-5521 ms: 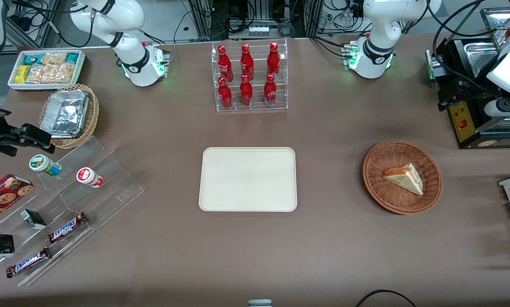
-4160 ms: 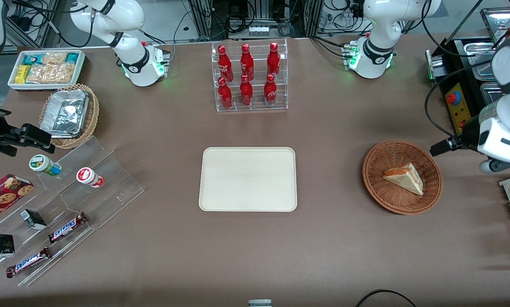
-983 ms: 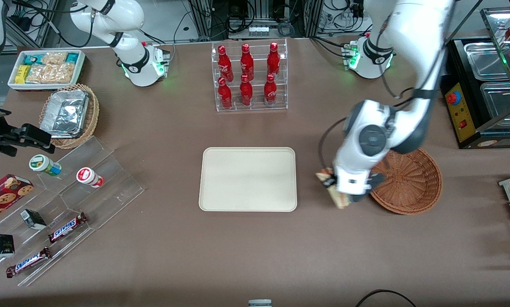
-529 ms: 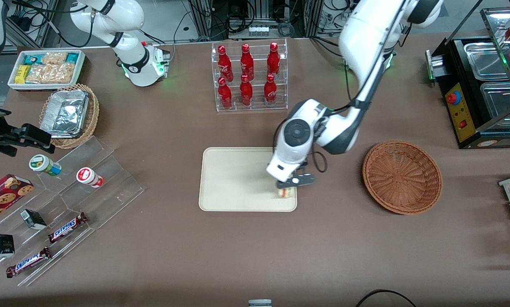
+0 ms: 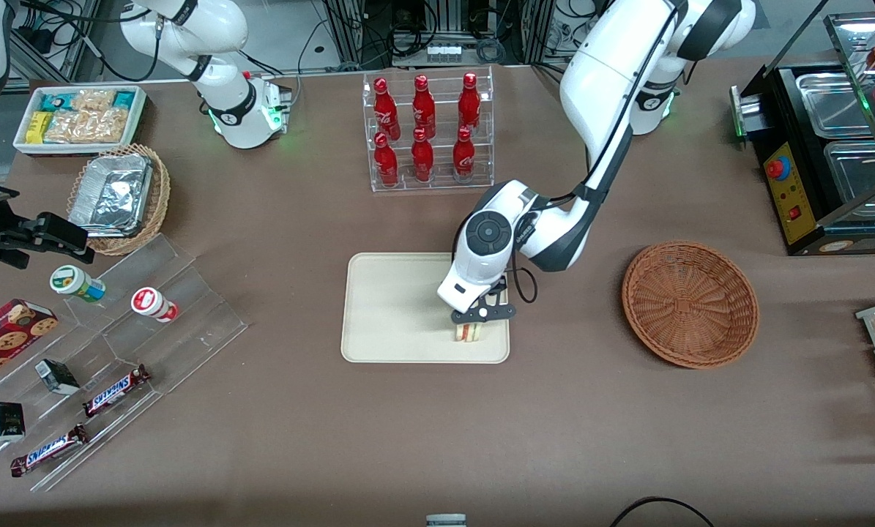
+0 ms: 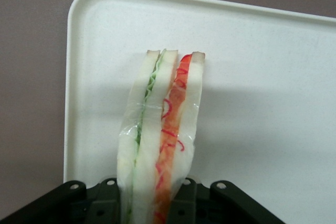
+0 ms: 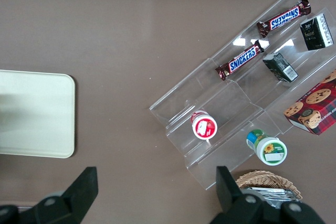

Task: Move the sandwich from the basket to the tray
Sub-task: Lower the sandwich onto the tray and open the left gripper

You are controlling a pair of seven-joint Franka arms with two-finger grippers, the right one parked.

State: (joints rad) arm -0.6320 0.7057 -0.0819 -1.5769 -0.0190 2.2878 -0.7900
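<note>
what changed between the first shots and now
The pincer took the sandwich out of the basket, which is now empty, and carried it toward the parked arm's end, over the tray, gripped on edge. Basket and tray have not moved.

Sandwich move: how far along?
Done: the sandwich is out of the basket, which sits empty. In hand: the gripper is shut on the sandwich, holding it on edge over the tray, near the corner closest to the front camera and the basket. Left: release and retreat; whether it touches the tray can't be told.
</note>
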